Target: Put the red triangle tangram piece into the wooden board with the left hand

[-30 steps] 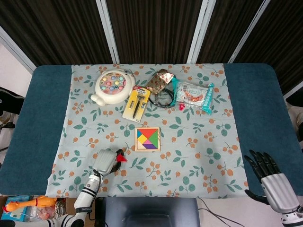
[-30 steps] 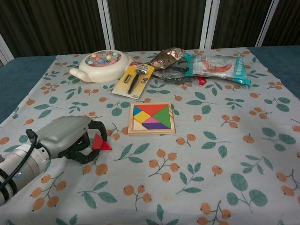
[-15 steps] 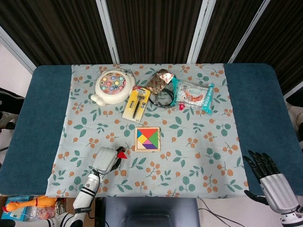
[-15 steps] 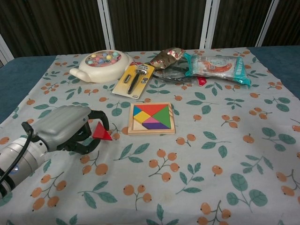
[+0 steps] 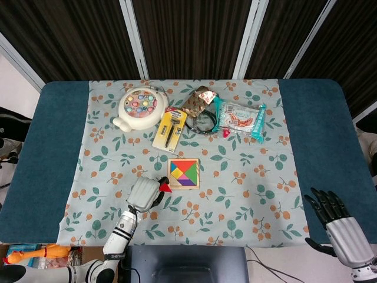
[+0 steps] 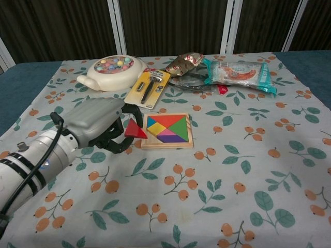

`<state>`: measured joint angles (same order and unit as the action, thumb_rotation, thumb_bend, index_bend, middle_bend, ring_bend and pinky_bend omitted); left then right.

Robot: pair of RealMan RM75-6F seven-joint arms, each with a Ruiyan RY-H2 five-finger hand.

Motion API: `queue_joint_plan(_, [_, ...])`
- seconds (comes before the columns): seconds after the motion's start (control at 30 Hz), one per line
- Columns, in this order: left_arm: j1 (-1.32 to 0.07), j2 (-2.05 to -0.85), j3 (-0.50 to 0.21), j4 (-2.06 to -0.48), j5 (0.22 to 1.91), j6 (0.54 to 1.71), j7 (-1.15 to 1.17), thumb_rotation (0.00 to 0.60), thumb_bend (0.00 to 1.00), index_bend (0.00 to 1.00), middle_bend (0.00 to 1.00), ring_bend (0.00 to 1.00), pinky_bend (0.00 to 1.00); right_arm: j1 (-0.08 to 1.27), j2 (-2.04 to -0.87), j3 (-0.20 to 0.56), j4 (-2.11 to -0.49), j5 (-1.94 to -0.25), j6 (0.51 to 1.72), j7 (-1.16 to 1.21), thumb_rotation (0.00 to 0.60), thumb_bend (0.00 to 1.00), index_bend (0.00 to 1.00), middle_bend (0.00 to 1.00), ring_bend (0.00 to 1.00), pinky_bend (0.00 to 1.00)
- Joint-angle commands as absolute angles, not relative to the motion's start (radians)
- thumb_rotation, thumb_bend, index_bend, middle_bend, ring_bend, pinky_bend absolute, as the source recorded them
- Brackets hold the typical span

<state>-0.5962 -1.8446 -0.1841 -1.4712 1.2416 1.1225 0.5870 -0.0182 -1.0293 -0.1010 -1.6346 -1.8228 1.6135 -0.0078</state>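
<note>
- Red triangle tangram piece (image 6: 135,129): held off the cloth at left of centre in the chest view, one corner pointing right, just beside the left edge of the wooden board (image 6: 167,130). From this angle I cannot tell whether it touches the board.
- Handling, as a judgement: a small, flat, rigid piece, likely very light, with a smooth painted face that could slip in a pinch. It should not bend or crush. Best held by its back edge and flat faces, leaving the leading corner free to enter the recess.
- Left hand (image 6: 98,124): fingers curled in, fingertips pinching the triangle's left side; the other fingers are tucked beneath. In the head view the left hand (image 5: 144,192) sits low, left of centre, with the red piece (image 5: 164,187) at its tip, next to the board (image 5: 183,173).
- Board: appears mostly filled with coloured pieces (yellow, orange, green, blue, pink, purple); an open triangular slot is visible at its lower left.
- Right hand (image 5: 343,225): lower right corner of the head view, fingers apart, holding nothing, well apart from the board.
- Further back, upper centre: white fishing toy (image 6: 109,73), carded razor (image 6: 147,89), snack packets (image 6: 239,74), all on the floral cloth (image 6: 217,196).
</note>
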Motion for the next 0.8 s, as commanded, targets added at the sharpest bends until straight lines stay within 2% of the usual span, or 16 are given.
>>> queue_joint_plan(0.03, [-0.617, -1.871, -0.202, -1.445, 1.214, 1.108, 0.601, 0.600, 0.51, 0.65, 1.00, 1.00, 1.00, -0.019, -1.025, -0.101, -1.630, -1.823, 1.619, 0.006, 0.600, 0.06, 0.00, 0.00, 0.00, 0.00])
queue_joint_plan(0.5, [-0.669, -1.984, -0.258, -1.292, 1.110, 1.097, 0.608, 0.600, 0.49, 0.65, 1.00, 1.00, 1.00, -0.020, -1.009, -0.112, -1.613, -1.846, 1.637, 0.056, 0.600, 0.06, 0.00, 0.00, 0.00, 0.00])
queue_joint_plan(0.8, [-0.689, -2.011, -0.266, -1.254, 1.080, 1.095, 0.615, 0.600, 0.48, 0.64, 1.00, 1.00, 1.00, -0.025, -1.006, -0.114, -1.603, -1.850, 1.650, 0.070, 0.600, 0.06, 0.00, 0.00, 0.00, 0.00])
